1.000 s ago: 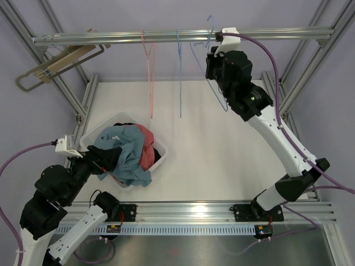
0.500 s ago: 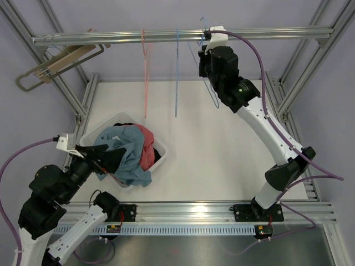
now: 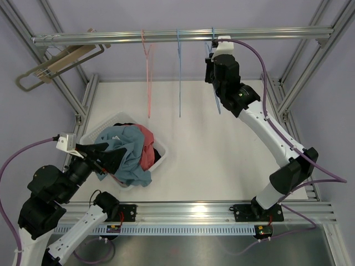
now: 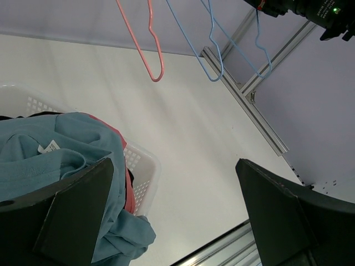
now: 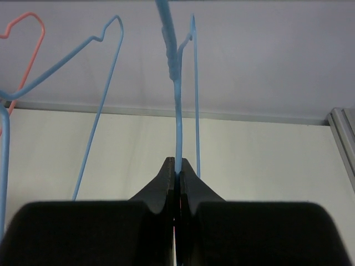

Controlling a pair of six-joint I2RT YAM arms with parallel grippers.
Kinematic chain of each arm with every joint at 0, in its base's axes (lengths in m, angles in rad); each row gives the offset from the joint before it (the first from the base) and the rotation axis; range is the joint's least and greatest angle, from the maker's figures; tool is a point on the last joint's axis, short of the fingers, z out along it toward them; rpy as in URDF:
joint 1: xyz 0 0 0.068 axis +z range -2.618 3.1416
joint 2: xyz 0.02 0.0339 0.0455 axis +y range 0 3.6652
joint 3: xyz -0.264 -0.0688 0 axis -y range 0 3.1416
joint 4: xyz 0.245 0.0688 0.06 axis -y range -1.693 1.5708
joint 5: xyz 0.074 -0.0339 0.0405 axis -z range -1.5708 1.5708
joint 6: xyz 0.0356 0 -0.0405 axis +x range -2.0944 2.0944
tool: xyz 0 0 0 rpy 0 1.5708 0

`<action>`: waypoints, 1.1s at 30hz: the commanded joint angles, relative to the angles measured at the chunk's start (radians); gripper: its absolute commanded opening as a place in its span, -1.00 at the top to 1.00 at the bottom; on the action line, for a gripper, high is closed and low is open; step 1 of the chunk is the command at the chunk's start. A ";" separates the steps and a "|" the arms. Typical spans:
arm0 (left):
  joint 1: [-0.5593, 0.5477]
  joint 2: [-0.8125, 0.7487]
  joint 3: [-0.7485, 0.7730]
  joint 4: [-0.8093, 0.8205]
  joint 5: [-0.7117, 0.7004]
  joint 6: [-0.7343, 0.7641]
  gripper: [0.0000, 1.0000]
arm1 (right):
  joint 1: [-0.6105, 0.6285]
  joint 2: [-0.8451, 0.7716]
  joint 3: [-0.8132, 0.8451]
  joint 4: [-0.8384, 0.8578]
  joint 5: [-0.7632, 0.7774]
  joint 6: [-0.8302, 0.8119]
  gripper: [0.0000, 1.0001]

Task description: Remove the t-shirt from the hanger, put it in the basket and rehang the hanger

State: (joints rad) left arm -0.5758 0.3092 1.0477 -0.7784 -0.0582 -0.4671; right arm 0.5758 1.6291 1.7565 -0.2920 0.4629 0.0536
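In the last 1 s our right gripper [image 5: 176,166], clamped tight on the bare hanger [image 5: 178,100], had carried it left and down until its hook sat at the rail [image 3: 111,37]. Our left gripper [image 4: 177,205] hovered wide open, holding nothing, over the basket [image 3: 161,148], where the t-shirt [image 3: 123,148] lay heaped among other clothes. We judged the shirt already off, so that only the release of the rehung hanger was left.
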 commanded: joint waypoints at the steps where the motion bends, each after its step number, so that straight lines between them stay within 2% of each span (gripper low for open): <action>1: 0.001 0.022 0.031 0.050 0.024 0.034 -0.98 | -0.025 -0.032 -0.025 -0.021 0.046 0.031 0.78; 3: 0.001 0.025 0.028 0.050 0.020 0.042 -0.98 | -0.024 -0.066 -0.046 -0.027 0.033 0.040 0.36; 4: 0.001 0.027 0.031 0.050 0.017 0.054 -0.98 | -0.024 -0.081 -0.051 -0.033 0.017 0.048 -0.19; 6: 0.001 0.037 0.037 0.048 -0.005 0.074 -0.98 | -0.025 -0.145 -0.077 -0.050 -0.019 0.071 -0.57; 7: 0.001 0.041 0.046 0.050 -0.006 0.079 -0.98 | -0.024 -0.175 -0.090 -0.056 -0.033 0.081 -0.93; 8: 0.001 0.044 0.049 0.050 -0.014 0.082 -0.98 | -0.025 -0.237 -0.107 -0.059 -0.047 0.098 -0.99; 11: 0.001 0.067 0.070 0.050 -0.026 0.091 -0.98 | -0.024 -0.391 -0.204 -0.055 -0.113 0.130 -0.99; 15: 0.001 0.087 0.090 0.051 -0.051 0.097 -0.98 | -0.021 -0.621 -0.429 -0.049 -0.179 0.186 -0.99; 20: 0.001 0.045 0.055 0.050 -0.101 0.097 -0.98 | -0.022 -0.980 -0.719 -0.053 -0.207 0.308 -0.99; 22: 0.001 0.018 0.032 0.050 -0.124 0.084 -0.98 | -0.022 -1.108 -0.784 -0.076 -0.204 0.337 -0.99; 28: 0.001 -0.113 -0.077 0.048 -0.146 0.024 -0.98 | -0.022 -1.330 -0.925 -0.208 -0.188 0.373 -0.99; 33: 0.001 -0.163 -0.129 0.047 -0.135 -0.007 -0.98 | -0.022 -1.388 -0.950 -0.240 -0.199 0.393 -0.99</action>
State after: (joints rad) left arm -0.5758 0.1619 0.9398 -0.7681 -0.1806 -0.4431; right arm 0.5560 0.2630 0.8040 -0.5156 0.2768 0.4141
